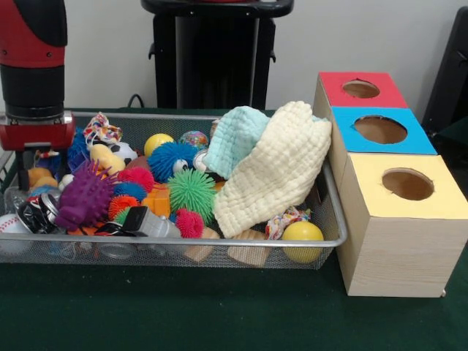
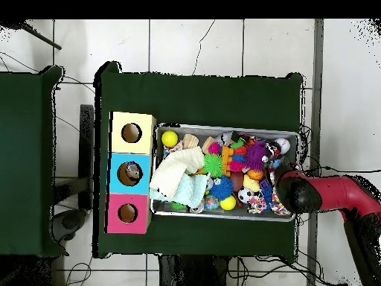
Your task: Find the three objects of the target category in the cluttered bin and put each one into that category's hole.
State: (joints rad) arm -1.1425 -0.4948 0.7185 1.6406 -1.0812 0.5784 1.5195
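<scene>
A wire mesh bin (image 1: pixel 219 243) holds a heap of toys. Among them are a green spiky ball (image 1: pixel 191 191), a blue one (image 1: pixel 170 159), a purple spiky toy (image 1: pixel 84 197), yellow balls (image 1: pixel 302 234) and wooden blocks (image 1: pixel 248 253). A cream cloth (image 1: pixel 278 172) and a teal cloth (image 1: pixel 234 139) lie over the bin's right part. My gripper (image 1: pixel 33 162) hangs low over the bin's left end, its tip hidden by the arm and the toys. From overhead the gripper (image 2: pixel 289 188) sits over the bin's (image 2: pixel 223 126) right end.
Beside the bin stand three joined wooden boxes with round top holes: red (image 1: pixel 360 88), blue (image 1: pixel 380 129), yellow (image 1: pixel 407 184). Overhead, something small and grey shows inside the blue hole (image 2: pixel 132 173). Green cloth (image 1: pixel 219 314) covers the table.
</scene>
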